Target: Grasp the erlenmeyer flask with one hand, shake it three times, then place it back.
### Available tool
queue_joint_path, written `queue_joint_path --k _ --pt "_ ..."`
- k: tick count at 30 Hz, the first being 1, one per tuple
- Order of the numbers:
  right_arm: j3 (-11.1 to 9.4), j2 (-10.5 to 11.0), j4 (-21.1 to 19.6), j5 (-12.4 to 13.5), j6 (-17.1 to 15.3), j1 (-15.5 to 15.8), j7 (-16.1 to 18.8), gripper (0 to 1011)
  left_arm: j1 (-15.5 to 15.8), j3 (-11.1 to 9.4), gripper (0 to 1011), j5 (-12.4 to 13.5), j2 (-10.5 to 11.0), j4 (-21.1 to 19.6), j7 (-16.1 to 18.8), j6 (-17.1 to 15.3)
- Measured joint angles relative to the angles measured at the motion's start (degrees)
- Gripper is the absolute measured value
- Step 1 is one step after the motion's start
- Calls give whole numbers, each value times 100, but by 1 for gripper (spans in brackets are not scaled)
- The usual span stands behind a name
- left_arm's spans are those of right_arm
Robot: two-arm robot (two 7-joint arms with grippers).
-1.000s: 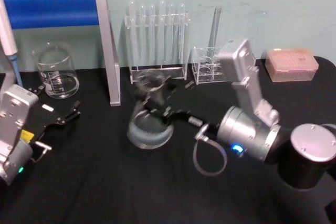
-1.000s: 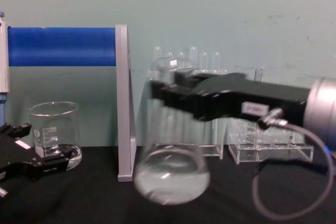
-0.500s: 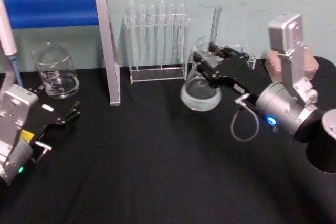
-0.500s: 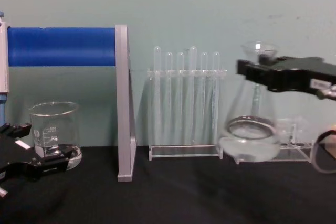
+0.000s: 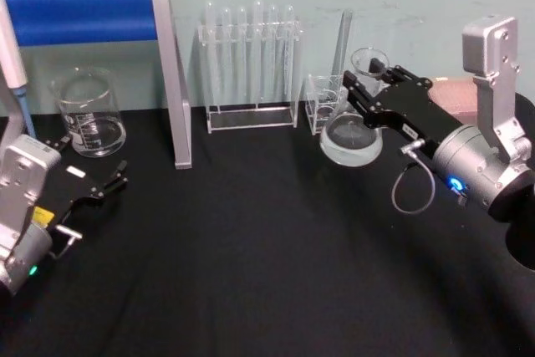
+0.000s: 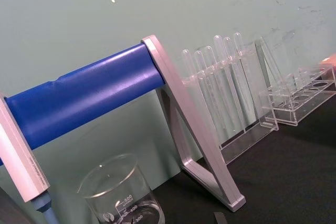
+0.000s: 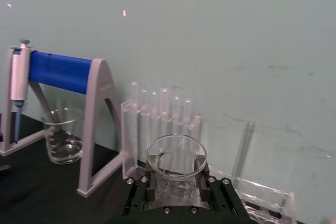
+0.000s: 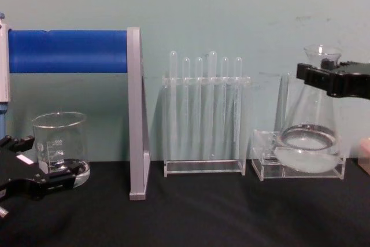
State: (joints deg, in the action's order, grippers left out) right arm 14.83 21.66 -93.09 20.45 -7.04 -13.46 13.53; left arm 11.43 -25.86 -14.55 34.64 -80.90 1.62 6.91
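Glass is what I hold: my right gripper (image 5: 366,94) is clenched on the neck of the erlenmeyer flask (image 5: 352,138), just below its flared rim. The flask hangs upright on the right side, seemingly off the black table (image 5: 251,273), close in front of the small clear rack (image 5: 322,99), with a little clear liquid in its base. My left gripper (image 5: 94,205) rests low on the left, fingers spread and empty, near the beaker (image 5: 88,114). I think the danger is the smooth neck: a hard shake can let it slide from my fingers. A wide swing can also strike the rack, or throw liquid out.
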Motion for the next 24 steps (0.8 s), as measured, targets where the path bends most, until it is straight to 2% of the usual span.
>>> queue_joint_path --k 5,9,16,24 --pt "81 -75 -79 -26 -34 16 187 449 0 0 1001 0 0 0 0 0" --pt "266 -117 -172 -26 -66 18 405 449 0 0 1001 0 0 0 0 0" --pt "810 -137 -422 77 -133 16 911 449 0 0 1001 0 0 0 0 0" --pt "1291 -93 -646 233 -181 0 1283 449 0 0 1001 0 0 0 0 0"
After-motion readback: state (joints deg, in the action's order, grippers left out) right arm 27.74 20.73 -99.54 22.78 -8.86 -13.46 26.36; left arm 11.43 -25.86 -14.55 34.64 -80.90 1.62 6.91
